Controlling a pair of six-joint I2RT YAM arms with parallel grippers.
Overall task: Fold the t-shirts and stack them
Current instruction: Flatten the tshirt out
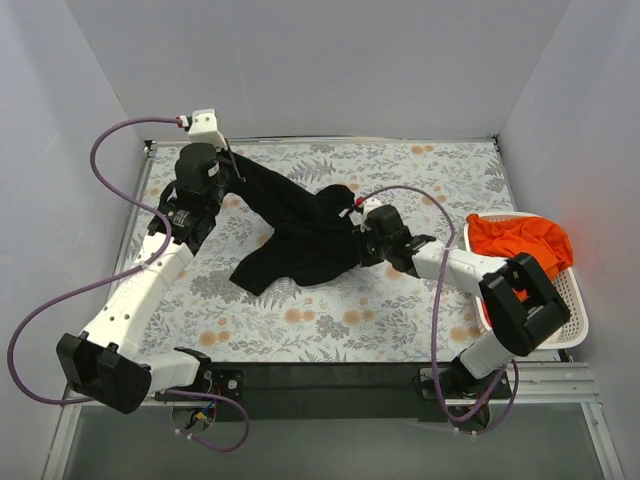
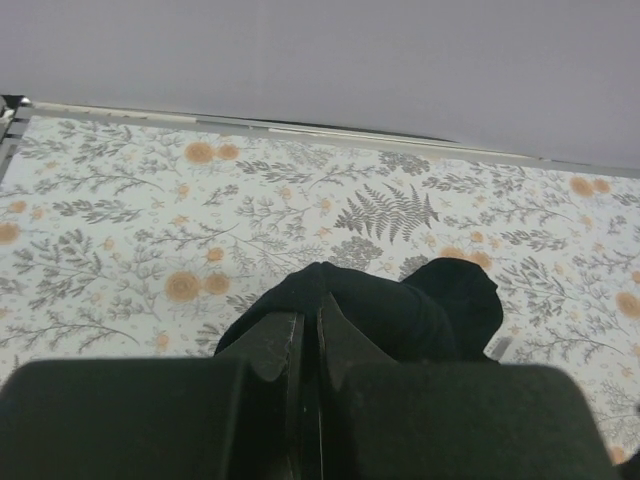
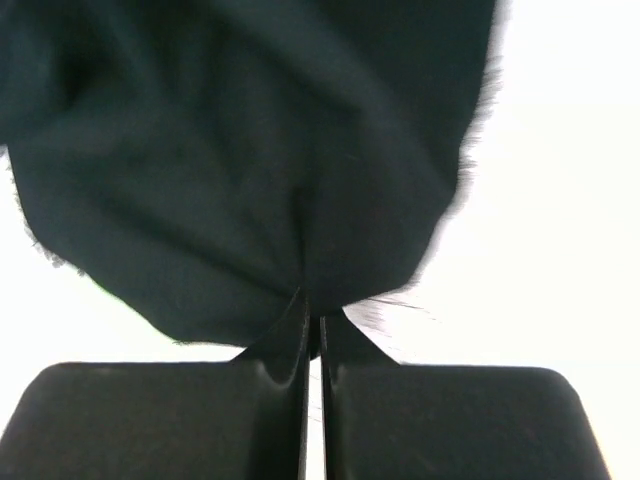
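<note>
Closest up, the left gripper [image 2: 309, 322] has its two fingers pressed together with a bit of black cloth nipped at the tips, so I'd call that clamped on the black shirt [image 1: 300, 235]. From above, that grip sits at the far left of the table [image 1: 400, 320]. The shirt runs from it as a twisted band, diagonally toward the middle. I can't tell for sure if that stretch is lifted off the surface or just dragging on it.

Mid-table the shirt bunches into a rumpled heap, with one flap trailing toward the near side. No fold in it yet as far as I can see.

At the right edge of that heap is the right gripper [image 1: 357, 246]. Its wrist camera shows the fingers closed tight with a pucker of black fabric pinched between them, so it's clamped on the shirt too. So the shirt is strung between the two grippers, one end in each.

Handling guess: light, totally floppy, zero stiffness. It'll sag and twist wherever it isn't supported. Not fragile and not really slippery, so thin pinches should hold. Right now both holds look like random wads. I reckon you'd want the hem corners or the shoulder seams instead, so it can be pulled flat.

Far right, an orange shirt [image 1: 520, 240] is piled in the white basket [image 1: 575, 300], well apart from both grippers.
</note>
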